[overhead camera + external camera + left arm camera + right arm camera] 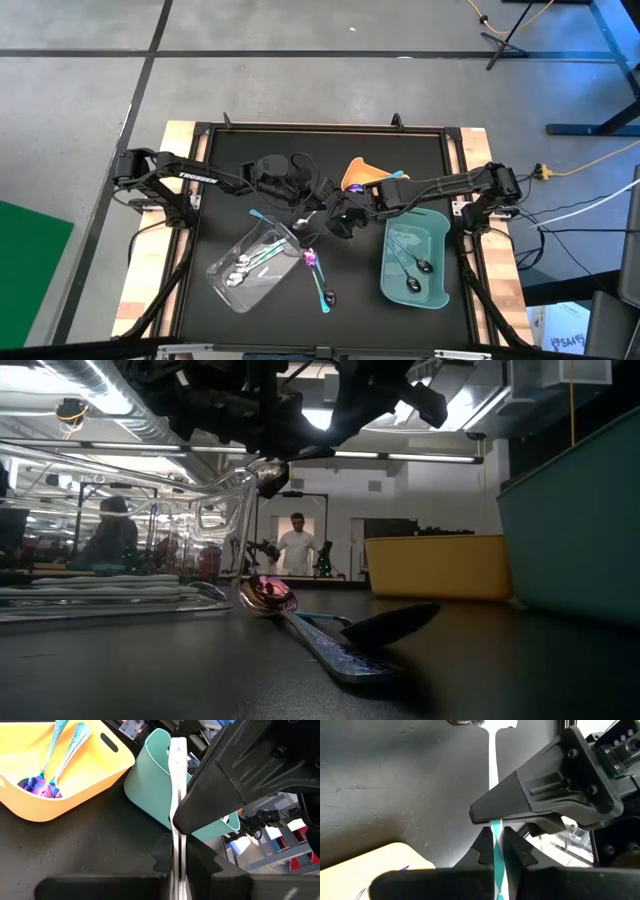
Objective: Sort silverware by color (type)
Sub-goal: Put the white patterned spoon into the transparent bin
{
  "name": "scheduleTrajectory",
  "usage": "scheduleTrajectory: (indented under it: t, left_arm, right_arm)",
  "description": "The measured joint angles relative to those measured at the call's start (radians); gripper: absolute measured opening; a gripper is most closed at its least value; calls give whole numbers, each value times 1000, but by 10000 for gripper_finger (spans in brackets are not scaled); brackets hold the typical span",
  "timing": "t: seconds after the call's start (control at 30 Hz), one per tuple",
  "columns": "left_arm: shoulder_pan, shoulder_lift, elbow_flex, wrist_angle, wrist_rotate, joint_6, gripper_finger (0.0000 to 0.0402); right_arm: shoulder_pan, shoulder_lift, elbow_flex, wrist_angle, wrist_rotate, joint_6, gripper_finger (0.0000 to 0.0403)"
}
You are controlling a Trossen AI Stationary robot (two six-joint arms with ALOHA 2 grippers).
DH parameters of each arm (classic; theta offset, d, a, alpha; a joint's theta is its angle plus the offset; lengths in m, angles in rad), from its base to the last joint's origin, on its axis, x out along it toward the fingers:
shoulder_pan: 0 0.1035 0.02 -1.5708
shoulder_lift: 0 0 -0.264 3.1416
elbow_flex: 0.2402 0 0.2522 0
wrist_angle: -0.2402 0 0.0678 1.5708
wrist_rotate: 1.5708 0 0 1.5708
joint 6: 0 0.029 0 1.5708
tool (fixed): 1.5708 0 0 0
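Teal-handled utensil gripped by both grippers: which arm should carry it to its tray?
Left. The right gripper clamps the teal-handled utensil, and the clear plastic tray holding matching silver-headed utensils sits on the left gripper's side. The left gripper is also shut on it, so the right would need to let go.

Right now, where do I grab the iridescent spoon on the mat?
Take the iridescent spoon by its neck behind the bowl, from above, closing across the handle: it lies flat, and the dark-headed spoon rests over its handle beyond. Left gripper and right gripper are shut on a thin utensil.
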Motion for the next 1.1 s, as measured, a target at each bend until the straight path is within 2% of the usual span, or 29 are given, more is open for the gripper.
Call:
scheduleTrajectory:
  t: [0.23,0.5,0.6,0.8,0.93,1.1]
  left_arm:
    - [0,0,0,0,3,0,26]
    - [0,0,0,7,3,0,29]
    - [0,0,0,7,3,0,27]
    - [0,0,0,5,3,0,29]
    - [0,0,0,3,3,0,27]
    - [0,0,2,5,12,-21,29]
  right_arm:
    - [0,0,0,0,-11,8,14]
    - [1,0,0,5,-11,12,102]
    - [1,0,0,4,0,63,122]
    - [1,-6,0,-38,46,167,131]
    - [1,-23,0,-78,48,185,131]
    - [1,-52,0,-141,41,299,131]
